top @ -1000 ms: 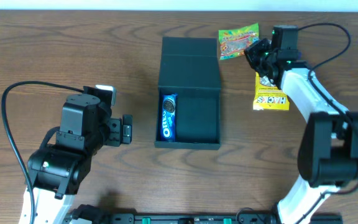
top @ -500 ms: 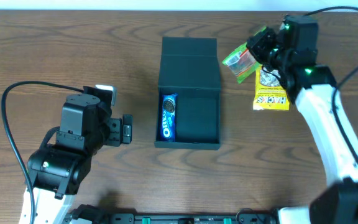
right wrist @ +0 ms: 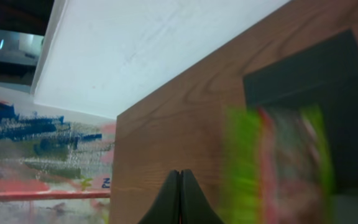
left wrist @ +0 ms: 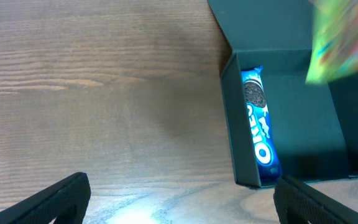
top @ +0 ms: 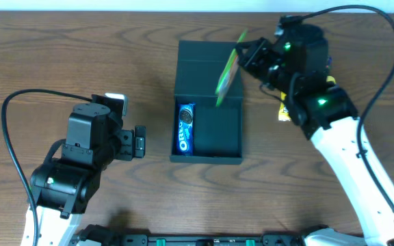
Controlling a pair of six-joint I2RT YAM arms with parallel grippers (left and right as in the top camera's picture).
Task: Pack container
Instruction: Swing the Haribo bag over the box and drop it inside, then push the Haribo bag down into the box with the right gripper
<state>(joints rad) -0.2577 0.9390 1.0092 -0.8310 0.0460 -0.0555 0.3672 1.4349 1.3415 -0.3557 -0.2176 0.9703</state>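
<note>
The black container (top: 219, 133) lies open at the table's middle, its flap lid (top: 207, 65) folded back. A blue Oreo packet (top: 185, 128) lies along its left wall, also in the left wrist view (left wrist: 257, 127). My right gripper (top: 250, 55) is shut on a green snack packet (top: 226, 76), which hangs edge-on over the lid hinge. The packet is blurred in the right wrist view (right wrist: 278, 162), beside the closed gripper (right wrist: 180, 177). My left gripper (top: 139, 142) is open and empty, left of the box (left wrist: 232, 124).
A yellow snack packet (top: 283, 113) lies on the table right of the box, mostly hidden under my right arm. A black cable (top: 9, 147) loops at the left. A white wall runs behind the table's far edge (right wrist: 154, 50).
My right gripper lifted the green packet from the far right of the table and carried it left over the box. The left arm has not moved.
</note>
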